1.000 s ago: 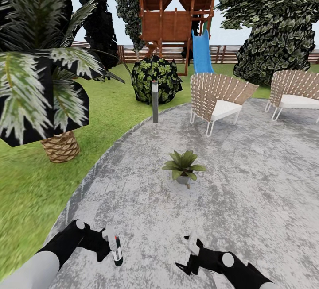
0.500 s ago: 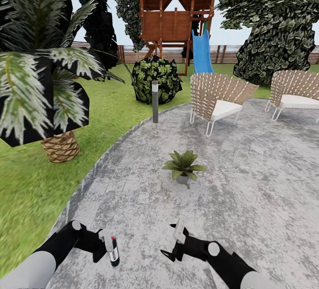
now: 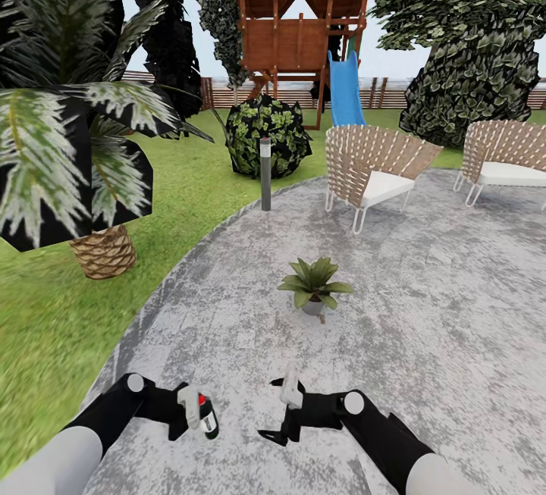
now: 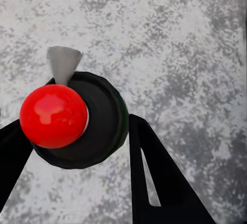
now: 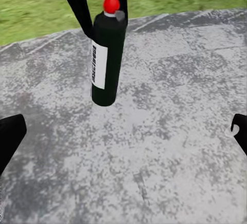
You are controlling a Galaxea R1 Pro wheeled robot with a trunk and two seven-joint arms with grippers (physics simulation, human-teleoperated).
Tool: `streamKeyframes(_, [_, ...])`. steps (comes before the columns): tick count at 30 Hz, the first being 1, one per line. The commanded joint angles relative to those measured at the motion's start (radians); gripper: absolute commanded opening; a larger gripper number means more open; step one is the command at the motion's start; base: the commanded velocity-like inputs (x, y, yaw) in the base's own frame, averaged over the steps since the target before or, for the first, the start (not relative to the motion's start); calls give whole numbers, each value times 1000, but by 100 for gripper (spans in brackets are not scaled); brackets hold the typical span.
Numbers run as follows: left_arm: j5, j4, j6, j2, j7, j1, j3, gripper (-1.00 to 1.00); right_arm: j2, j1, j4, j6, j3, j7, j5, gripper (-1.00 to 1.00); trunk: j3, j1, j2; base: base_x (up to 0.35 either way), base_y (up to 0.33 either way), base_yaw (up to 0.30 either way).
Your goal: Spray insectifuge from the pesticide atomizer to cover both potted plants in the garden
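Observation:
My left gripper (image 3: 196, 413) is shut on the pesticide atomizer (image 3: 209, 424), a slim black bottle with a white label and a red knob on top. It hangs well above the grey patio (image 3: 425, 313). From the left wrist the atomizer (image 4: 95, 123) is seen top-down between dark fingers (image 4: 154, 172). My right gripper (image 3: 282, 413) stands open a short way to the right of the bottle and apart from it. Its wrist view faces the upright atomizer (image 5: 107, 54), with my right gripper (image 5: 123, 134) spread wide. One potted plant (image 3: 313, 285), a green rosette in a grey pot, stands on the patio ahead.
A palm with a scaly trunk (image 3: 105, 251) rises from the lawn (image 3: 45, 313) on the left. Beyond the plant are a grey bollard light (image 3: 265, 174), a round bush (image 3: 267, 135), two wicker chairs (image 3: 371, 173) (image 3: 504, 161) and a wooden playhouse with a blue slide (image 3: 345, 89).
My right gripper has swung left and forward, closer to the atomizer. The left gripper has shifted slightly right with the bottle. The plant and the view have stayed put.

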Motion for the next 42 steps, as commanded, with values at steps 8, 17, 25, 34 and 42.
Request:
streamKeyframes(8, [-7, -2, -34, -14, -2, -2, -107, -100, -8, -1, -3, -6, 0, 2, 10, -100, -1, 0, 0, 0, 0, 0])
streamKeyframes(17, [-7, -2, -34, -90, -2, -3, -140, -100, -7, -1, -21, -6, 0, 3, 9, -100, -1, 0, 0, 0, 0, 0])
streamKeyframes(25, [-7, -14, -32, -119, -2, -4, -174, -100, -7, -1, -27, -6, 0, 3, 10, -100, -1, 0, 0, 0, 0, 0])
streamKeyframes(34, [-9, -20, -32, -158, -2, -6, -175, -100, -8, -1, -26, -6, 0, 3, 10, -100, -1, 0, 0, 0, 0, 0])
streamKeyframes(42, [-7, -56, -34, -165, -14, -7, -175, -100, -7, -1, -26, -6, 0, 2, 10, -100, -1, 0, 0, 0, 0, 0])
